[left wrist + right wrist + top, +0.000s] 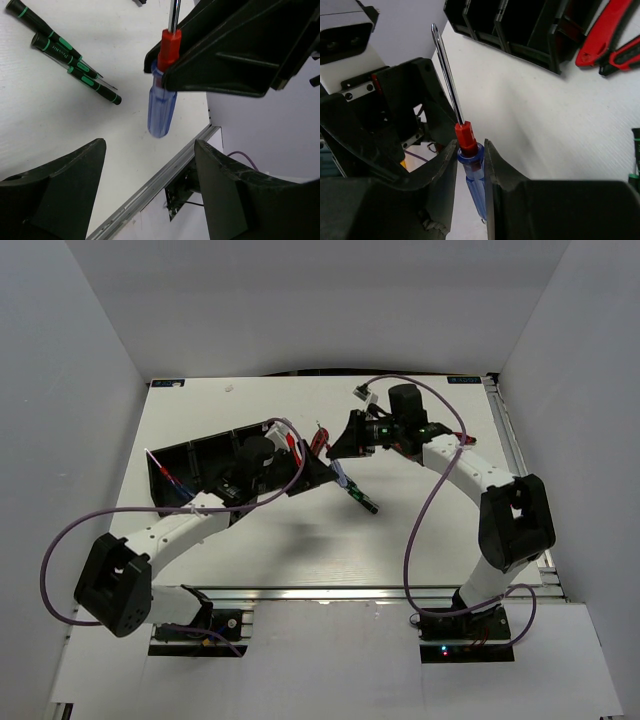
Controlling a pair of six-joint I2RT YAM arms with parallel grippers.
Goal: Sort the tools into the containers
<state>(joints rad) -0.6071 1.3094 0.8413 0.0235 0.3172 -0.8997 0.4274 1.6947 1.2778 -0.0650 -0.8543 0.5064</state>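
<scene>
- Your right gripper (470,150) is clamping the blue-handled screwdriver (470,172), lower centre; your left gripper (150,160) is gaping open.
- The left wrist is showing black-and-green screwdrivers (65,52), upper left.
- The right wrist is showing the tray (530,50), top; contents unclear.

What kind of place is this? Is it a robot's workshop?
Probably a robot test booth in a lab. A white table sits inside plain white walls, two robot arms are bolted at its edge, and a blue screwdriver and a black tray are there for sorting.
</scene>
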